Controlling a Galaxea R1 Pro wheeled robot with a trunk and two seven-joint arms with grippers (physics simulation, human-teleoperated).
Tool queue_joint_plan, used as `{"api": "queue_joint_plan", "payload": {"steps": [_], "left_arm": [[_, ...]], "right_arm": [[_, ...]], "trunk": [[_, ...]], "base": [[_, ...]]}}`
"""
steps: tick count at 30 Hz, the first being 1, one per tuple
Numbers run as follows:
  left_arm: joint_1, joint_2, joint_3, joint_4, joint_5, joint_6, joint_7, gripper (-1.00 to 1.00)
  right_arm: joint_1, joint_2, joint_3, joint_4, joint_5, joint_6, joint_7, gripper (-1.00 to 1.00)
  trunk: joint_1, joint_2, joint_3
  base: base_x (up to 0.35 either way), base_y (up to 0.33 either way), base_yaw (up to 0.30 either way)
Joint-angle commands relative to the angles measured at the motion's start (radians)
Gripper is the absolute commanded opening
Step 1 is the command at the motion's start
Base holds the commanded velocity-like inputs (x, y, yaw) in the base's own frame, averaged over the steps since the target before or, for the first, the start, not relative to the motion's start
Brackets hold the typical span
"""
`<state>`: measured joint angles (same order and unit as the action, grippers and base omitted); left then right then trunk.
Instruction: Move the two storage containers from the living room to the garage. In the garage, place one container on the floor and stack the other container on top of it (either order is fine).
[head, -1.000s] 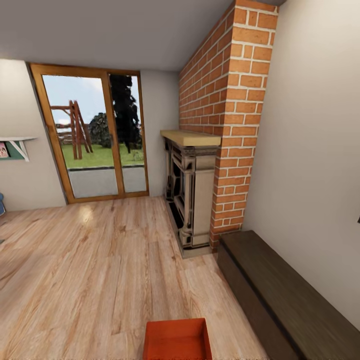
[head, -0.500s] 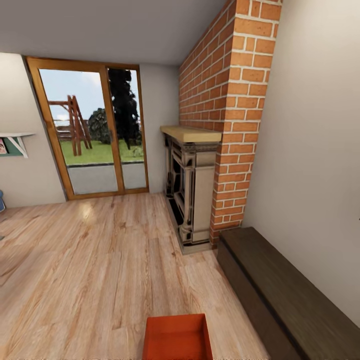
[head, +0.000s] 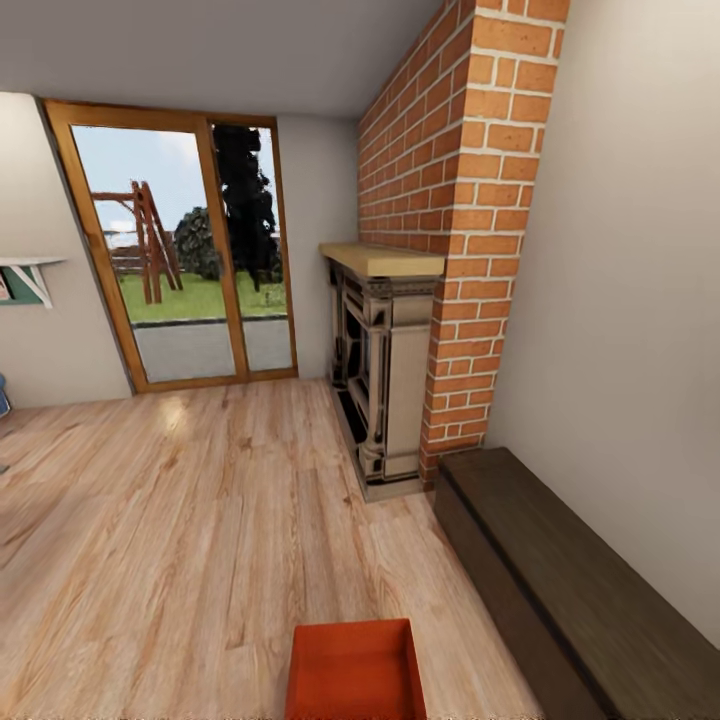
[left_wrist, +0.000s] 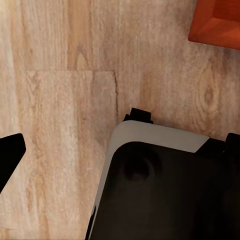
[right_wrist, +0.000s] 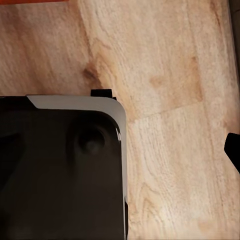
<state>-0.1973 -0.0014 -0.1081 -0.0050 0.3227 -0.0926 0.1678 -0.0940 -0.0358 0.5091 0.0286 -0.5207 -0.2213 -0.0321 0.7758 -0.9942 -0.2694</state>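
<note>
Left wrist view: 1 dark tool finger juts in at the frame edge; its partner is out of frame, so spread or pressed together cannot be told. Beyond it, the robot's black base with pale grey rim sits on the wood-plank floor. 1 corner of an orange-red storage container shows on the planks, apart from the base.

Right wrist view: 1 dark tool finger at the frame edge, state likewise cannot be told. The black base again over planks, plus a thin orange-red strip along 1 frame edge, too little to identify surely.

Head view: 1 storage container, open top up, rests on the living-room floor at the bottom centre, just left of a long dark wooden bench against the right wall. Farther off: 1 brick chimney column, 1 fireplace with a pale mantel, 1 wood-framed glass door of 2 panes, 1 wall shelf at the left edge.
</note>
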Motion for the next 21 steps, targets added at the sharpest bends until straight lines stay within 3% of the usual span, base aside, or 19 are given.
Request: {"api": "queue_joint_plan", "payload": {"steps": [1, 21], "left_arm": [[-0.001, 0.000, -0.009, 0.000, 0.009, -0.003, 0.002, 1.00], [-0.001, 0.000, -0.009, 0.000, 0.009, -0.004, 0.003, 1.00]], "right_arm": [[-0.001, 0.001, 0.008, 0.003, -0.007, -0.004, 0.000, 1.00], [-0.001, 0.000, 0.008, 0.003, -0.007, -0.005, 0.000, 1.00]], "trunk": [[0.000, -0.001, -0.003], [0.000, -0.001, -0.035]], "base": [[0.000, 0.000, 0.000], [0.000, 0.000, 0.000]]}}
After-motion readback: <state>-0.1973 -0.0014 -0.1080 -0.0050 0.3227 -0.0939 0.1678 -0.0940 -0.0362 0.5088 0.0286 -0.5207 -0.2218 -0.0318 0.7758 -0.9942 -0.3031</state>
